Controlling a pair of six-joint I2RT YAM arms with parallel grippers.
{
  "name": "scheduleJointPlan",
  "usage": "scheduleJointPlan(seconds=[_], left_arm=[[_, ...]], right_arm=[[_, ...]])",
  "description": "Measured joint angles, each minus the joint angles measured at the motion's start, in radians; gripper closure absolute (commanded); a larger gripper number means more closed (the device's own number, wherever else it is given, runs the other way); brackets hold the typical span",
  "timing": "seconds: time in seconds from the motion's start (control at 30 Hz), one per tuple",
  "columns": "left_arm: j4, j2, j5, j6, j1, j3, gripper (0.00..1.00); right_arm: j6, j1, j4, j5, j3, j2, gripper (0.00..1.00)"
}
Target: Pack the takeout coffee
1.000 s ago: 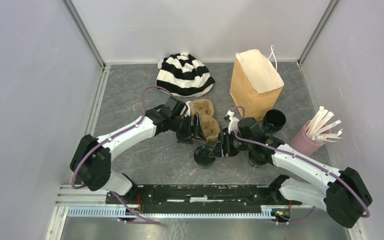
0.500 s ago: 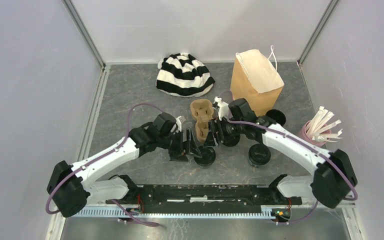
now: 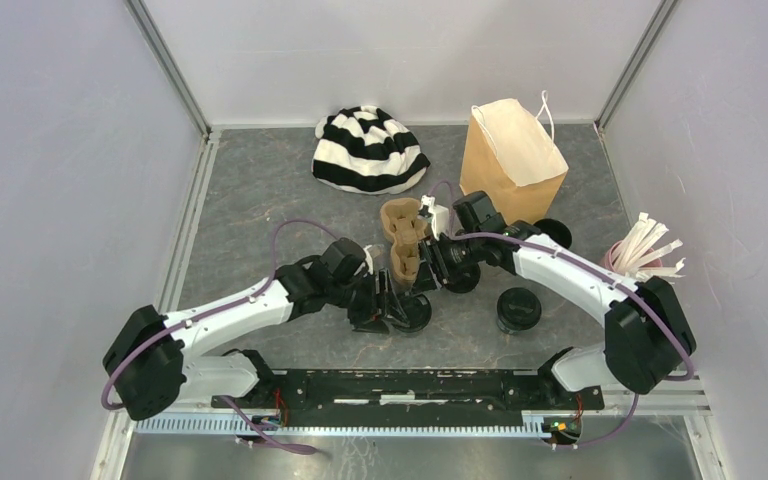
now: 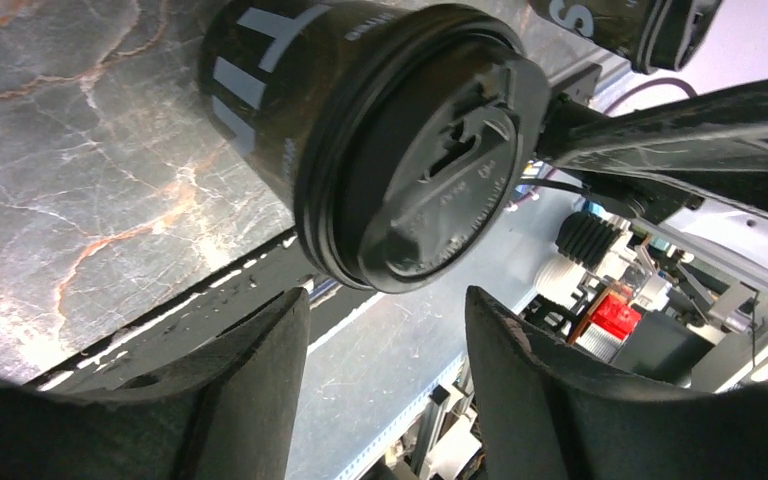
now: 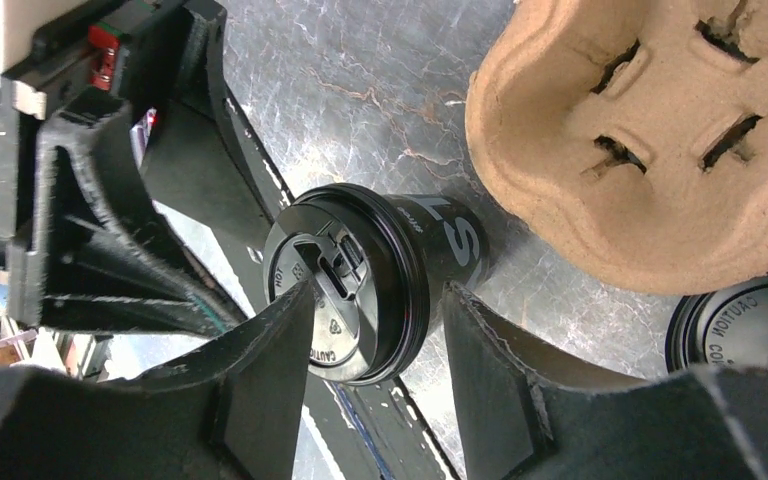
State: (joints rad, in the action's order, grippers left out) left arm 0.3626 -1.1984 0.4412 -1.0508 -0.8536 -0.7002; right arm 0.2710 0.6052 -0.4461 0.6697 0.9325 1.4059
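Pickup was in hand: left gripper (image 4: 384, 325), jaws wide, framed a coffee cup (image 4: 400, 150), likely needing closure next; right gripper (image 5: 378, 300) gaped likewise.

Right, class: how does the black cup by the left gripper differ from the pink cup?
The black cup is lidded; the pink cup is open, holding white sticks. The black cup sits mid-table before the left gripper; the pink cup stands far to the right. Both are upright.
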Motion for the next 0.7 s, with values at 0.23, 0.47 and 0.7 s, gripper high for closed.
scheduleJointPlan(seconds=[0.23,0.47,0.7], left_arm=[[-0.002,-0.021,-0.041,0.0,-0.001,0.027,0.47],[-0.026,-0.025,-0.047,0.0,-0.002,0.034,0.52],[-0.06,-0.018,-0.048,0.002,0.003,0.058,0.54]], right_arm=[[0.0,-0.005,0.05,0.031,-0.042,0.014,0.52],[0.001,-0.006,0.092,0.024,-0.091,0.024,0.55],[0.04,-0.032,0.226,0.015,-0.212,-0.04,0.55]])
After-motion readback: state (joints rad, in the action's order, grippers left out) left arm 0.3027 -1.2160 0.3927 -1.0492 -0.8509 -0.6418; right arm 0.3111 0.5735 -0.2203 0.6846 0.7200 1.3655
